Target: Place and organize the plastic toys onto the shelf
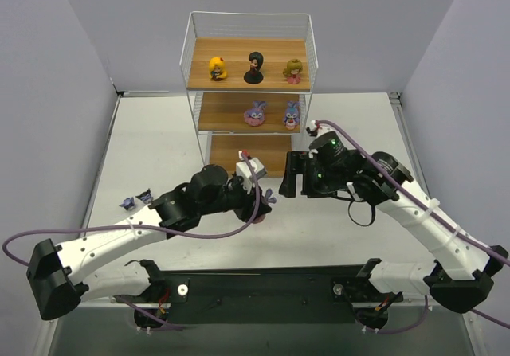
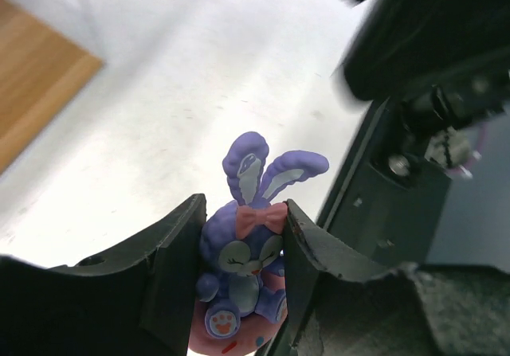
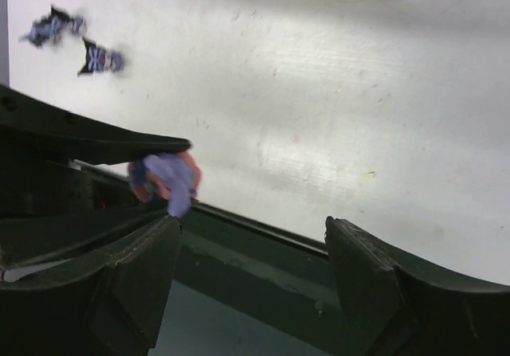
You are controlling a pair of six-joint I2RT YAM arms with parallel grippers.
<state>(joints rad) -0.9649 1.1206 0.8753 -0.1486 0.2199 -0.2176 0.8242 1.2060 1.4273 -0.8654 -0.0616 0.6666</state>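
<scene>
A purple bunny toy [image 2: 243, 252] with a pink bow and pink base sits between the fingers of my left gripper [image 2: 243, 209], which is shut on it above the table in front of the shelf [image 1: 235, 53]. My right gripper [image 3: 253, 224] stands open right beside it, nothing between its fingers; the bunny [image 3: 167, 177] shows just off its left fingertip. The shelf's top board carries a yellow doll [image 1: 217, 68], a black doll [image 1: 254, 68] and an olive-pink doll [image 1: 293, 72]. Two bunnies [image 1: 255, 115] [image 1: 291, 115] stand on the middle board.
Two small dark blue-purple figures [image 1: 135, 201] lie on the white table at the left, beside my left arm. The shelf's bottom board [image 1: 271, 153] shows behind both grippers. Grey walls close in the table on both sides.
</scene>
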